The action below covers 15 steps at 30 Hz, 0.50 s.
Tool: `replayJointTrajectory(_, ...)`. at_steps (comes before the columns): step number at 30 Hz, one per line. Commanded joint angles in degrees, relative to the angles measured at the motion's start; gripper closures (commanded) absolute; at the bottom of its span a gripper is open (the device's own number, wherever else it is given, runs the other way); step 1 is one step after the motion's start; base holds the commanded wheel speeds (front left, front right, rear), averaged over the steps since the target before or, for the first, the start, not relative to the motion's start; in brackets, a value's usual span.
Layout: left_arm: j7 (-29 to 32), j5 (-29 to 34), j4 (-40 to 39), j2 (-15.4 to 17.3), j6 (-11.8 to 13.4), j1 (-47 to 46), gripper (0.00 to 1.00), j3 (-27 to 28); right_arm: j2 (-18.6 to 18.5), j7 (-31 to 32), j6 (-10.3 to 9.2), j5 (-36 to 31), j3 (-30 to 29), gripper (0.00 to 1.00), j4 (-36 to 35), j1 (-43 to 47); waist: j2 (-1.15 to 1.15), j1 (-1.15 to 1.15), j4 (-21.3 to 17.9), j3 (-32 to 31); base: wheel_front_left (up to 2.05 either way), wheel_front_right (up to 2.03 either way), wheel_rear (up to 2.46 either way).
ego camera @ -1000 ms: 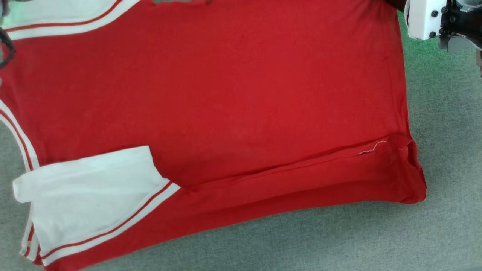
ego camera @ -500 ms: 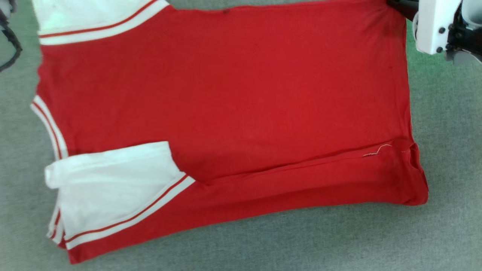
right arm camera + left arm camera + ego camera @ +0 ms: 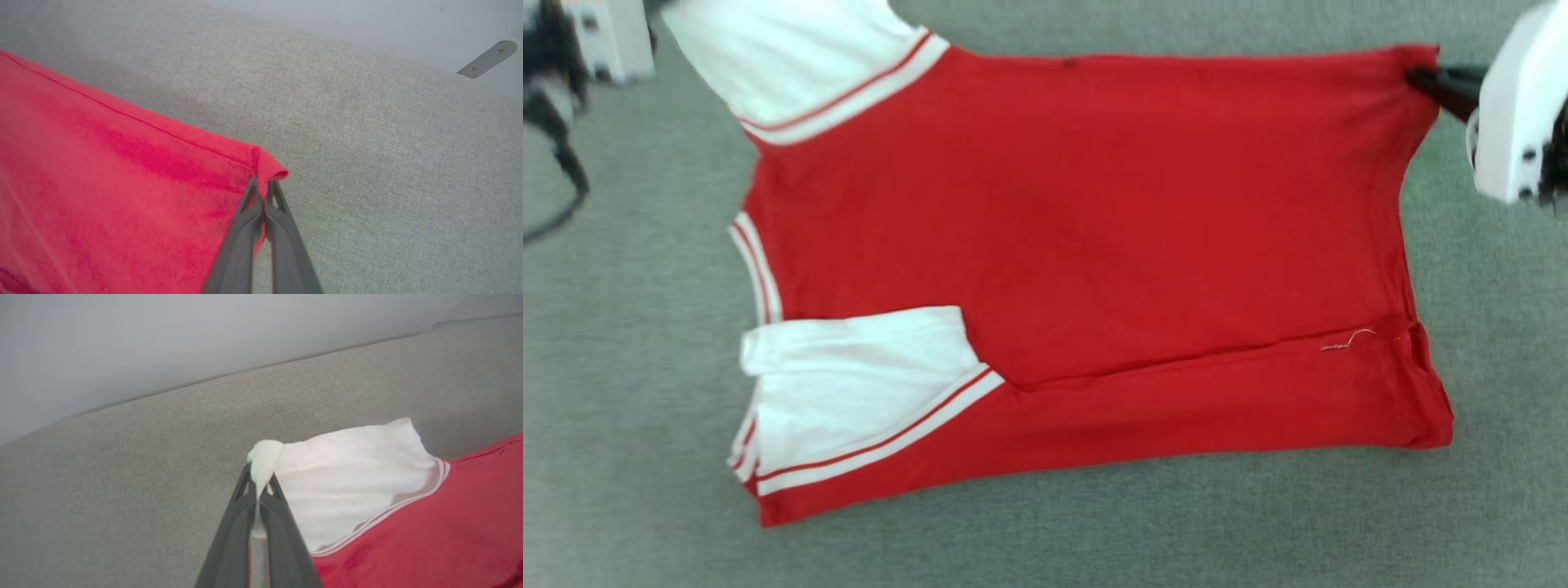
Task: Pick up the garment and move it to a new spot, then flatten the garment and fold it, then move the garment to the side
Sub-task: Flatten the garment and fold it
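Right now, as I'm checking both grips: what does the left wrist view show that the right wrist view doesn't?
Left wrist view: the left hand pinching the bunched tip of the white sleeve of the garment. Right wrist view: the right hand pinching a red corner of the garment's body, plus a metal bracket at the upper right. Shared: red cloth over the grey fabric surface.
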Motion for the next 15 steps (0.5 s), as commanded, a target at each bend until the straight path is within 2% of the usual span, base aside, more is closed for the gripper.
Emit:
replayJointTrajectory(1, 0.29, -0.47, -2.28, 1.06, 0.83, 2.65, 1.00, -0.13, -1.25, -0.22, -0.06, 1.17, 0.15, 1.00, -1.25, 2.13, 0.00, 0.00, 2.78, -3.71, 0.00, 0.00, 0.00)
replayJointTrajectory(6, 0.92, -1.90, -13.25, 5.26, 4.45, 11.12, 1.00, -0.71, -4.23, -0.60, -0.05, 2.60, -0.79, 1.00, -5.74, 8.02, 0.00, 0.00, 4.12, -6.26, 0.00, 0.00, 0.00)
replayJointTrajectory(15, -0.18, -5.40, -35.55, 12.41, 13.90, 27.64, 1.00, -1.70, -7.72, 1.12, -0.05, 3.92, -4.65, 1.00, -11.60, 20.35, 0.00, 0.00, 5.39, -8.76, 0.00, 0.00, 0.00)
